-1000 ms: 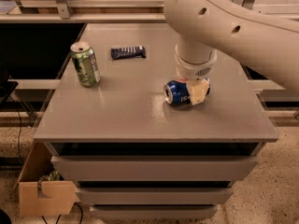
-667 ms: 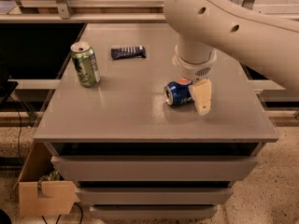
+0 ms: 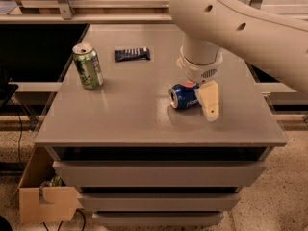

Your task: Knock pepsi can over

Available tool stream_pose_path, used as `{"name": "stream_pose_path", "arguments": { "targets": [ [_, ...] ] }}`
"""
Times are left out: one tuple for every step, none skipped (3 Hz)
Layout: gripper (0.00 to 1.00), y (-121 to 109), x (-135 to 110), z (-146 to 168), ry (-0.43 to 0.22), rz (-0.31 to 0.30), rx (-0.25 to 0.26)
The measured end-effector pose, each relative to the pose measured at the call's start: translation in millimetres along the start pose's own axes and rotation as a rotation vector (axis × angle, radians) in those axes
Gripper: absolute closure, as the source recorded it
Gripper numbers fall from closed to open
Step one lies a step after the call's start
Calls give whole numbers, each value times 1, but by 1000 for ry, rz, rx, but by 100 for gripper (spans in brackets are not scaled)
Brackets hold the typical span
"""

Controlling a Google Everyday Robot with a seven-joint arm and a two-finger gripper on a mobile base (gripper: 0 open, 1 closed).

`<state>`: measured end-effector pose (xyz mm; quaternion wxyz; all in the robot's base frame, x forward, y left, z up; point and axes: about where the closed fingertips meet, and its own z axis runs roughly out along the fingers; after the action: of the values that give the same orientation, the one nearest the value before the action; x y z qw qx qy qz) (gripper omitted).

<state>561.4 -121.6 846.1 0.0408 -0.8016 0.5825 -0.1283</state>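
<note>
The pepsi can (image 3: 182,96), dark blue with a silver top, lies on its side on the grey table (image 3: 134,114), its top facing left. My gripper (image 3: 210,102) hangs from the large white arm right beside the can's right end, with a cream finger (image 3: 210,105) pointing down toward the table in front of the can. The can's right part is hidden behind the gripper.
A green can (image 3: 87,65) stands upright at the table's left. A flat dark blue wrapper (image 3: 132,54) lies at the back middle. The white arm (image 3: 231,23) spans the upper right. A cardboard box (image 3: 45,201) sits on the floor at lower left.
The gripper has stayed in place beside the can. The can stays lying on its side.
</note>
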Motion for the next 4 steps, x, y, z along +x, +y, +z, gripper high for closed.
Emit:
{"name": "stream_pose_path", "arguments": {
  "targets": [
    [0,-2,5,1,-22,17,-19],
    [0,-7,20,3,-37,54,-36],
    [0,-12,32,5,-42,84,-52],
    [0,-16,42,3,-36,106,-56]
  ]
}}
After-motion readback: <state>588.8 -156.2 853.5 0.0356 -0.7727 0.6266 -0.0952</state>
